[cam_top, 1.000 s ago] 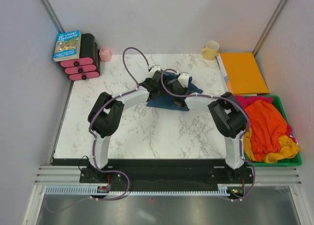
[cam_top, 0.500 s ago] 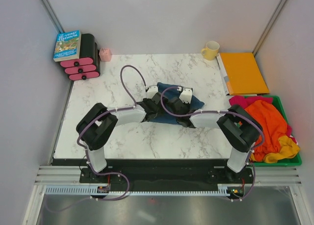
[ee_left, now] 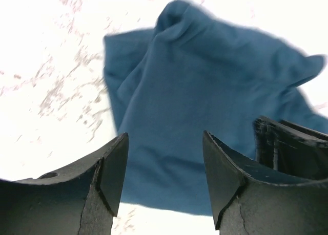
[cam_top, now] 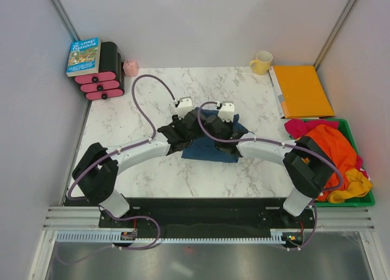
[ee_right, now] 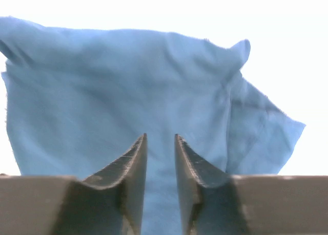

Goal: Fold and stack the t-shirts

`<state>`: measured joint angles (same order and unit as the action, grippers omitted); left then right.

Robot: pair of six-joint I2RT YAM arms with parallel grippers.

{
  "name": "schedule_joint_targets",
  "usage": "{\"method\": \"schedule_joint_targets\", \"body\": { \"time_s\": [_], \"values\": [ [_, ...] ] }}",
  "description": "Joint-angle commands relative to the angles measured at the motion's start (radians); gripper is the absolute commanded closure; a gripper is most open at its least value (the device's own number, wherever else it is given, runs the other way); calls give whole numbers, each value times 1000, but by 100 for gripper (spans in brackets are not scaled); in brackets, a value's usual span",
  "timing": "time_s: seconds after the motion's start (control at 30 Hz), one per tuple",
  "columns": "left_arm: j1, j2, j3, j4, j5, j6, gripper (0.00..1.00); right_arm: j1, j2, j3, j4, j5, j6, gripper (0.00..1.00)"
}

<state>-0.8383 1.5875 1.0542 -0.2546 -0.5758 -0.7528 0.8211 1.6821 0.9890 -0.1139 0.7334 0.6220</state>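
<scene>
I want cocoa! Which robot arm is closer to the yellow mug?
Right. The right arm reaches over the blue shirt, left of the mug; the left arm lies farther left.

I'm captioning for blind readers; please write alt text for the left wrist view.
A crumpled blue t-shirt lies on a white marble table, framed by the open black fingers of the left gripper. A dark part of the right arm shows at the right edge.

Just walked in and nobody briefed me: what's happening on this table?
Two robot arms are working on a blue t-shirt lying rumpled mid-table. The left gripper is over it with fingers partly open. The right gripper has its fingers nearly together above it, and a pinch can't be confirmed. More shirts wait in the green bin.
</scene>
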Motion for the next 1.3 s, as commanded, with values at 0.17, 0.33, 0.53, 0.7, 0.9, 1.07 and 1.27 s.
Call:
{"method": "schedule_joint_targets", "body": {
  "time_s": [0.17,0.33,0.53,0.7,0.9,1.07,1.27],
  "values": [
    [-5,65,70,43,-18,13,35,-79,146,218,-12,14,-120,85],
    [-2,110,76,64,-32,35,35,-148,255,307,23,-23,-142,84],
    [4,143,87,81,-21,49,35,-209,395,398,33,-52,-156,82],
    [4,149,67,86,-16,41,35,-240,464,435,13,-80,-157,80],
    [4,105,46,95,-27,35,35,-241,271,334,91,-58,-159,73],
    [2,48,29,106,-26,49,35,-240,20,301,40,-86,-162,59],
    [-42,63,23,110,5,63,31,-232,-188,97,3,-109,-150,52]
  ]
}}
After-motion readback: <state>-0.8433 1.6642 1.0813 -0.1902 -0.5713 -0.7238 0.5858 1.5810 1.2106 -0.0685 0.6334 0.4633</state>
